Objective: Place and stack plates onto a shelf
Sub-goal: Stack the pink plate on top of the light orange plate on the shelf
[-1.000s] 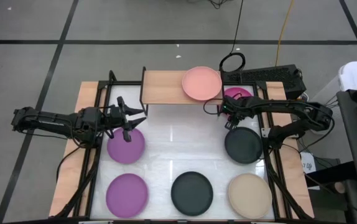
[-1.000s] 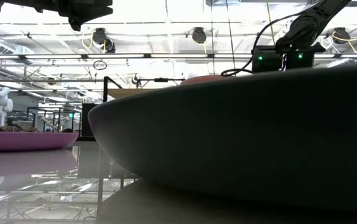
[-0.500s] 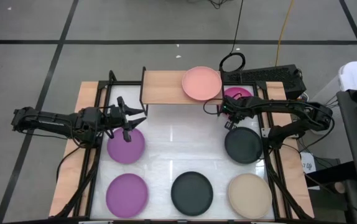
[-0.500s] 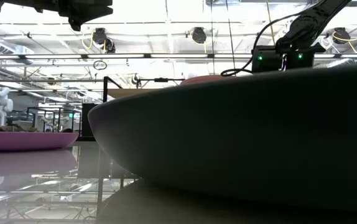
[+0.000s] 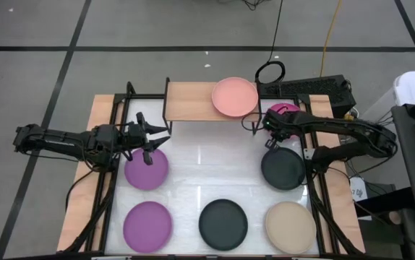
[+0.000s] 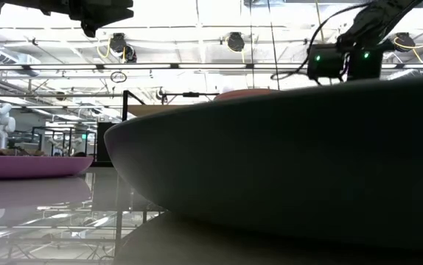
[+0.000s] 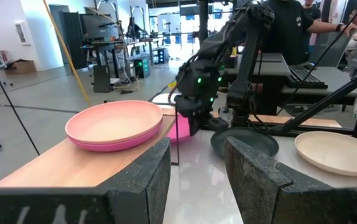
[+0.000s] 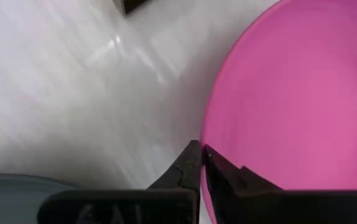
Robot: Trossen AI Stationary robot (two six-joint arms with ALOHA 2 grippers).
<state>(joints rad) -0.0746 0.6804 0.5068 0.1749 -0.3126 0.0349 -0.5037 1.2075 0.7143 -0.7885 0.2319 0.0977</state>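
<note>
At the left of the high view the left tool (image 5: 148, 137) hangs open and empty above a purple plate (image 5: 147, 170), the shelf (image 5: 189, 101) at centre top carries two stacked pink plates (image 5: 234, 96), and just right the right tool (image 5: 272, 127) pinches the magenta plate (image 8: 303, 93) rim, apparently mid-pickup, needing a lift onto the pink ones.

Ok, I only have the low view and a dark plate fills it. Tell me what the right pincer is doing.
Observer: The right pincer is shut on the rim of the magenta plate, just beside the shelf.
Operator: Report what's on the shelf.
Observer: A pale pink plate stacked on a darker pink one, at its right end.
Operator: Now give me the left arm.
Observer: The left pincer is open, hovering over the edge of a purple plate near the shelf's left end.
</note>
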